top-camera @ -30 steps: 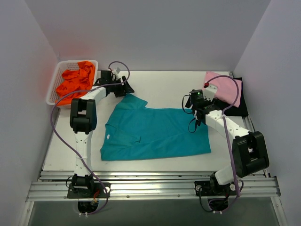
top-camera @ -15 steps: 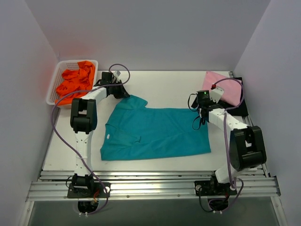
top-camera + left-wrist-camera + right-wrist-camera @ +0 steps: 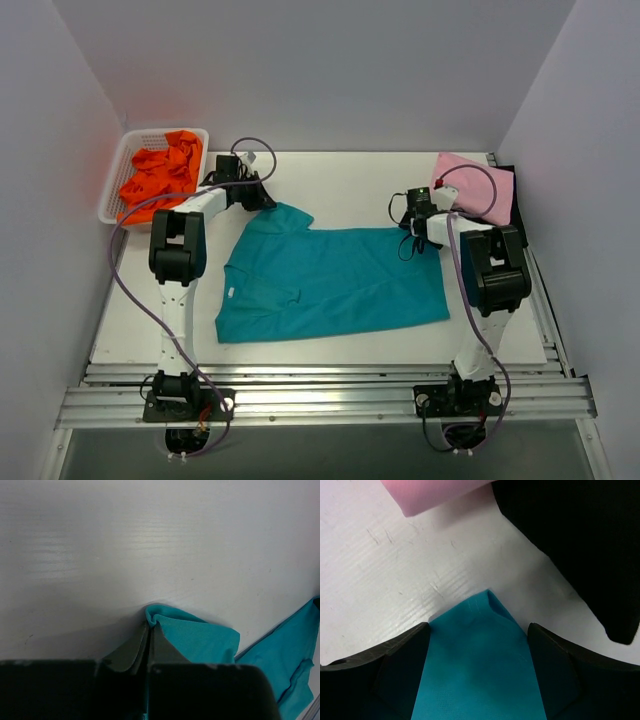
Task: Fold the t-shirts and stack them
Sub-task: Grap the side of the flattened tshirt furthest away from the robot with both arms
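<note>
Teal t-shirt [image 3: 330, 280] lies spread flat in the middle of the worktop [image 3: 340, 175], single layer with a few soft wrinkles. Cloth reads as thin, light and limp: no stiffness. It will likely sag from any held point and drag across the surface rather than shift as one piece. Left gripper [image 3: 150, 630] is at the far-left corner, seemingly a sleeve, its jaws pressed together on a small raised pinch of teal that peaks up out of the tips. Right gripper [image 3: 477, 652] sits over the far-right hem corner, jaws apart, one on each side of the teal point, not yet biting. Judgement: the two far corners are the sensible holds, since lifting both together carries the far edge over toward the near edge. A shallow pinch on such cloth may slip, so the right side wants a deeper bite past the hem. Pink t-shirt [image 3: 470, 190] lies folded over black t-shirt [image 3: 570, 540] near the right gripper, with some risk of snagging. Orange t-shirts [image 3: 160, 172] sit heaped in the white basket [image 3: 112, 190] at far left.
</note>
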Robot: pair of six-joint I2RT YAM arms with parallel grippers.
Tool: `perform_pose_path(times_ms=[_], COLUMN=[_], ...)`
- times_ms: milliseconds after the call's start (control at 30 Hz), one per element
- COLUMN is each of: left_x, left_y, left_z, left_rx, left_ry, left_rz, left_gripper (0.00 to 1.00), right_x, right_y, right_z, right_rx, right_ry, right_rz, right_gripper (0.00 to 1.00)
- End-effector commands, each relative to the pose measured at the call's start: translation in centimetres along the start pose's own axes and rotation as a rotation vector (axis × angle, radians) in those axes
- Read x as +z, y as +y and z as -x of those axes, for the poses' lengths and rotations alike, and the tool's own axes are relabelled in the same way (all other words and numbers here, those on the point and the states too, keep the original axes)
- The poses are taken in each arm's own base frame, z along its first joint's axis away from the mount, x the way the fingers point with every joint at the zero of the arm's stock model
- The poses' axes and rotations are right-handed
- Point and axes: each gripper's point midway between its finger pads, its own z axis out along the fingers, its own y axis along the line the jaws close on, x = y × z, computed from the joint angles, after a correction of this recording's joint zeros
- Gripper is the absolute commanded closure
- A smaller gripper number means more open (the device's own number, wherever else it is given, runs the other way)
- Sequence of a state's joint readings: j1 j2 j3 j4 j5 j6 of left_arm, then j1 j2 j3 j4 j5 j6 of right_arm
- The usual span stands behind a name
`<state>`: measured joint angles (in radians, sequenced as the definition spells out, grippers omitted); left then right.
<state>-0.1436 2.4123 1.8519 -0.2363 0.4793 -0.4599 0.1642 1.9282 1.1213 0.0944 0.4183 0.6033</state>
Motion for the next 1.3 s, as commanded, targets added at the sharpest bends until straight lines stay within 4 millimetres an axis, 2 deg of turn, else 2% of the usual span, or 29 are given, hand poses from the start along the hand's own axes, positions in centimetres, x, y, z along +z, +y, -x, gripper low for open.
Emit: perform_pose_path(times_ms=[0,433,467,533,633,667,767,833,933,1000,1200,1267], left_x=[-0.2,-0.1,0.0,-0.1,-0.1,0.0,0.1,0.1,0.1,0.1,-0.7,-1.8], left_y=[1.0,1.0,0.8,0.9,0.9,1.1,1.2,1.2,1.3,1.3,0.8,-0.1], left_z=[-0.7,-0.6,-0.7,-0.6,-0.6,-0.7,-0.8,-0.8,-0.8,-0.8,-0.4,0.7], left_rx=[0.01,0.011,0.015,0.015,0.018,0.017,0.015,0.014,0.015,0.015,0.032,0.057], left_ry=[0.011,0.01,0.011,0.01,0.01,0.011,0.014,0.016,0.017,0.015,-0.004,-0.041], left_rz=[0.05,0.054,0.05,0.054,0.057,0.06,0.063,0.064,0.066,0.067,0.078,0.09], left_gripper=[0.98,0.98,0.98,0.98,0.98,0.98,0.98,0.98,0.98,0.98,0.98,0.98], right_x=[0.7,0.2,0.3,1.0,1.8,1.9,2.5,2.6,2.7,2.9,3.0,2.9], right_y=[0.0,-1.7,-1.5,-1.4,-1.1,-0.9,-0.8,-0.9,-1.0,-1.0,-1.0,-0.9], right_z=[1.0,3.4,3.8,3.2,2.4,2.3,1.7,1.7,1.7,1.7,1.8,2.1], right_rx=[0.008,0.033,0.038,0.028,0.025,0.024,0.026,0.029,0.037,0.043,0.043,0.041], right_ry=[-0.008,-0.051,-0.054,-0.033,-0.011,-0.007,0.018,0.021,0.026,0.033,0.036,0.035], right_rz=[-0.018,-0.052,-0.049,-0.049,-0.038,-0.028,-0.015,-0.013,-0.002,0.005,0.004,0.001], right_gripper=[0.26,0.31,0.35,0.41,0.55,0.62,0.75,0.78,0.87,0.98,1.0,1.0])
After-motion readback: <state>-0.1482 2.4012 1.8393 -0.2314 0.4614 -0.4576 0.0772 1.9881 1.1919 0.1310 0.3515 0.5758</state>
